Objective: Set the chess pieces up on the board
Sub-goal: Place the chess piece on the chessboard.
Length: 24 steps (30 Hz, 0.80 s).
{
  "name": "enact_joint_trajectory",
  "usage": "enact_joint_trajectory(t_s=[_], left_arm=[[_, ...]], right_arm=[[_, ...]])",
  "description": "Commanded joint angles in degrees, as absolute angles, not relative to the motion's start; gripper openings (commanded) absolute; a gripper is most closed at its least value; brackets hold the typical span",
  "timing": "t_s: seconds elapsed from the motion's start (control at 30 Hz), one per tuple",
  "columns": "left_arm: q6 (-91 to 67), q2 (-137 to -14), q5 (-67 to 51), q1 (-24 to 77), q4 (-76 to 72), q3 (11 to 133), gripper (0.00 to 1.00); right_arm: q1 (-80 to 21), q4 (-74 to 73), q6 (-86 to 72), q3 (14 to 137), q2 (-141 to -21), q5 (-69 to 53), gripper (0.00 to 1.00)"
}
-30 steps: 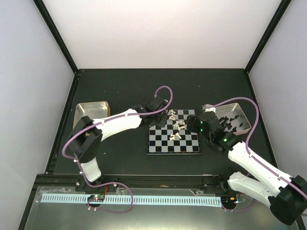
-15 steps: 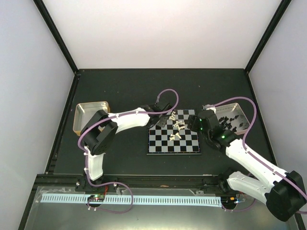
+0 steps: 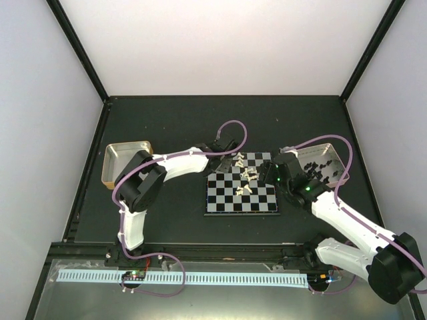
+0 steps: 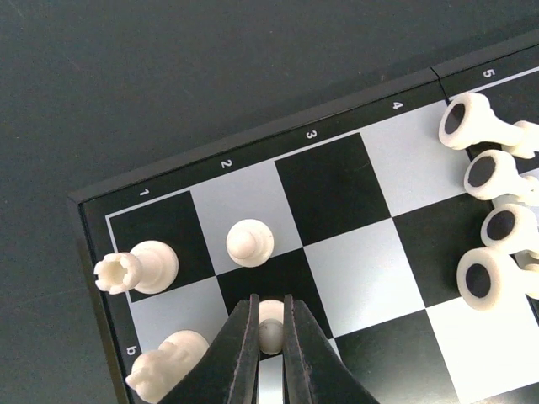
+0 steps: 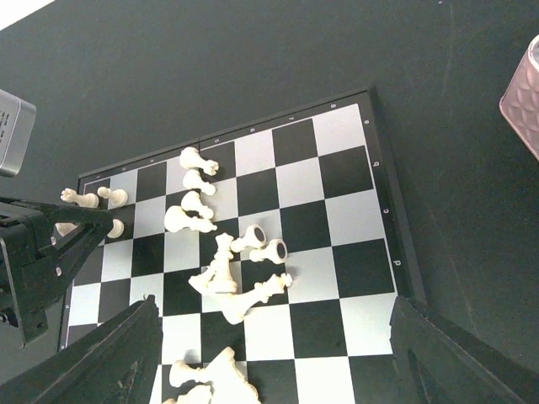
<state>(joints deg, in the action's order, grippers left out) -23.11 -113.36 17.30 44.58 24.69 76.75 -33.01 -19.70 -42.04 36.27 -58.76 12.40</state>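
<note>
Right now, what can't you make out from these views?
- Left wrist: whether the pawn in the left pincer rests on the board; its fingers hide the base.
- Left wrist: knight cut off by the bottom edge; toppled pieces cut off by the right edge.
- Top external: black pieces in the pinkish tray too small to count.
- Right wrist: pinkish tray mostly past the right edge.

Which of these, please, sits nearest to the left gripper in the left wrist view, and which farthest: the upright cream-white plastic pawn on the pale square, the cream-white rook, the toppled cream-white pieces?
1. Upright cream-white plastic pawn, just beyond the left gripper, which grips a second pawn.
2. Cream-white rook, left, on the black corner square.
3. Toppled cream-white pieces, far right edge.
</note>
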Motion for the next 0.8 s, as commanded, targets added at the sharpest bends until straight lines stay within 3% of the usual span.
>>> enact_joint_trajectory(t_s=[0.0, 0.2, 0.4, 0.77], left_arm=[[-22.15, -114.78, 16.47, 44.24, 24.15, 78.65, 0.04], [-21.97, -114.73, 16.26, 44.21, 24.28, 78.65, 0.11], [-21.68, -113.07, 16.59, 44.21, 25.05, 79.1, 0.26], [-21.5, -106.3, 15.72, 44.22, 27.65, 80.47, 0.38]], right_arm=[[-32.6, -18.81, -42.9, 36.01, -58.97, 11.68, 0.75], [-32.62, -18.72, -42.8, 36.11, -58.97, 11.01, 0.75], [-32.61, -18.72, -42.8, 36.21, -58.67, 10.22, 0.75], [-32.61, -19.64, -42.25, 37.24, -59.06, 8.11, 0.75]])
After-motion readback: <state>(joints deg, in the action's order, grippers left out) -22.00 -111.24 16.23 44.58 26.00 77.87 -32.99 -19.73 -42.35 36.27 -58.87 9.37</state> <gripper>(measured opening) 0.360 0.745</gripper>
